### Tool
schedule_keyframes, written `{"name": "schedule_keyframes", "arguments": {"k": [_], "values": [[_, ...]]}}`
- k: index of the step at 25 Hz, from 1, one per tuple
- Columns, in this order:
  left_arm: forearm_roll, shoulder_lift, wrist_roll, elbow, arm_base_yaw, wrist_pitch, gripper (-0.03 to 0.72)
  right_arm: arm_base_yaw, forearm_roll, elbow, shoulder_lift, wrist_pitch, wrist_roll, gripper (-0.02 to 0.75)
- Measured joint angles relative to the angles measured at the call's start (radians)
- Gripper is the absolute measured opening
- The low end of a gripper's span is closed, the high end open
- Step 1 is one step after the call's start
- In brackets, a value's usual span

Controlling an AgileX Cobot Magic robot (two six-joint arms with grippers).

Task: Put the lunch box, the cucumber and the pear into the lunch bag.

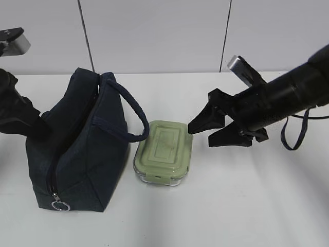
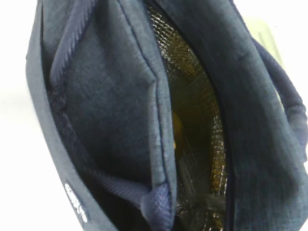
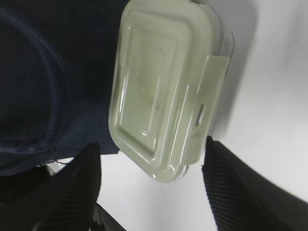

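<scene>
The navy lunch bag (image 1: 82,154) stands at the left with its top open. The left wrist view looks into the bag (image 2: 115,96): shiny lining and a small yellow-orange patch (image 2: 177,127) deep inside, too dim to name. The lunch box (image 1: 163,149) with its sage-green lid sits on the table against the bag's right side. My right gripper (image 1: 200,135) is open just right of the box. In the right wrist view its fingers (image 3: 82,173) straddle the near corner of the box (image 3: 159,82) without touching. My left arm (image 1: 20,118) presses against the bag's left side, its fingers hidden. No cucumber is in view.
The bag's loop handle (image 1: 136,110) arcs over toward the lunch box. A metal ring pull (image 1: 60,206) hangs at the bag's front bottom. A dark cable (image 1: 295,134) loops below my right arm. The white table (image 1: 247,206) ends at a pale wall behind.
</scene>
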Motion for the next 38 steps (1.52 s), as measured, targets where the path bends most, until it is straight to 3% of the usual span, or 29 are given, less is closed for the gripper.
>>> {"name": "schedule_keyframes", "arguments": {"k": [3,11,25,38], "values": [[0.0,0.0,0.0,0.0,0.0,0.001,0.001,-0.046,0.23,0.093,0.0,0.004,-0.205,0.515],[0.0,0.0,-0.004,0.0,0.0,0.002,0.001,-0.059,0.492,0.112,0.129,0.111,-0.401,0.515],[0.0,0.0,-0.014,0.0,0.0,0.002,0.001,-0.059,0.52,0.112,0.219,0.115,-0.5,0.515],[0.0,0.0,-0.018,-0.001,0.0,0.002,0.001,-0.059,0.637,0.112,0.286,0.149,-0.658,0.515]]}}
